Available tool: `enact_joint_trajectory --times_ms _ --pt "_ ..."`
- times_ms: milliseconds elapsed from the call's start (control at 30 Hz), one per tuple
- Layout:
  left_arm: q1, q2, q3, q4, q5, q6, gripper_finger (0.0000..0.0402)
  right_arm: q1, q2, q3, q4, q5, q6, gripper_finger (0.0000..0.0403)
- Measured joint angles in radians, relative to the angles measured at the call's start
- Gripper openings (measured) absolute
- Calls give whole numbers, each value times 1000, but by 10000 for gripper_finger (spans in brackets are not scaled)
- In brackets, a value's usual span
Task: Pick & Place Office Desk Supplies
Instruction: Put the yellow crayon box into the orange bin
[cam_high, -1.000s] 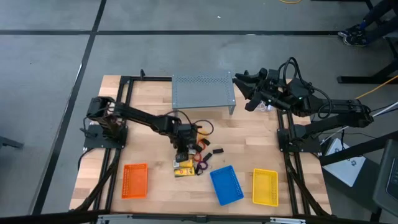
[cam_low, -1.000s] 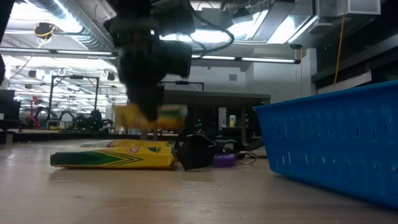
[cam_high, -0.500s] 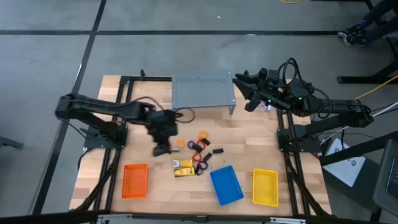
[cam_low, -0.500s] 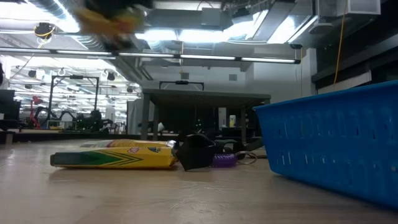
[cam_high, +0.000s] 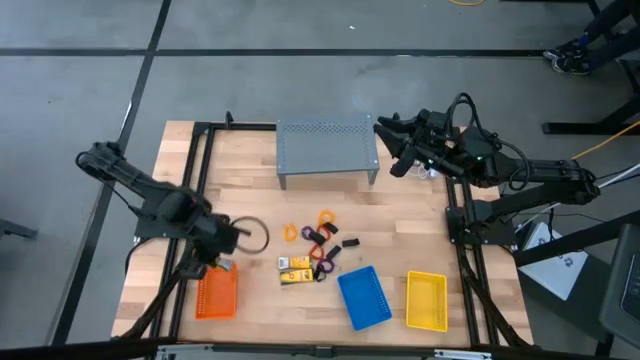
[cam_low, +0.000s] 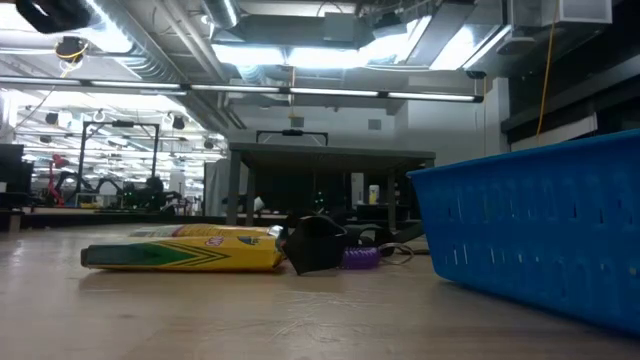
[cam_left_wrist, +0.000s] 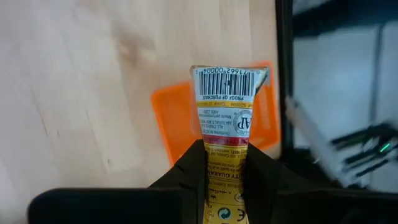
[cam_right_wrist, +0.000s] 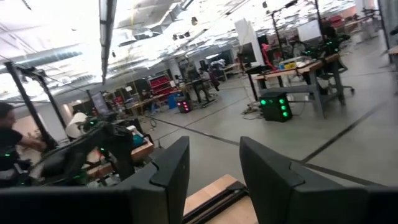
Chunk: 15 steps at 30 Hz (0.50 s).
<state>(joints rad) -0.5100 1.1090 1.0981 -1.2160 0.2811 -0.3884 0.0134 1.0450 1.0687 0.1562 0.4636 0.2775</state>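
Your left gripper (cam_left_wrist: 227, 180), jaws clamped on a yellow packet (cam_left_wrist: 227, 134), hovers over the orange basket (cam_high: 216, 290); next, release; right jaws (cam_right_wrist: 214, 165) idle, parted, empty.

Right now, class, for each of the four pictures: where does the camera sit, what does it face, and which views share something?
High view: overhead, facing down on the wooden table, both arms.
Low view: table height, facing the yellow flat packet and blue plastic basket; a bit of arm at top left.
Left wrist view: left gripper holding a yellow packet above the orange plastic basket.
Right wrist view: right gripper, open, facing the room.
High and low share the blue basket.
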Motion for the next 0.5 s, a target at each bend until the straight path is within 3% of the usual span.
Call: enact_joint_trajectory --times_ms 300,500 --pt "-200 132 0 -41 -100 174 63 0 36 0 4 33 35 143" --pt "-301 243 -31 -1 -81 311 63 0 52 0 8 53 56 143"
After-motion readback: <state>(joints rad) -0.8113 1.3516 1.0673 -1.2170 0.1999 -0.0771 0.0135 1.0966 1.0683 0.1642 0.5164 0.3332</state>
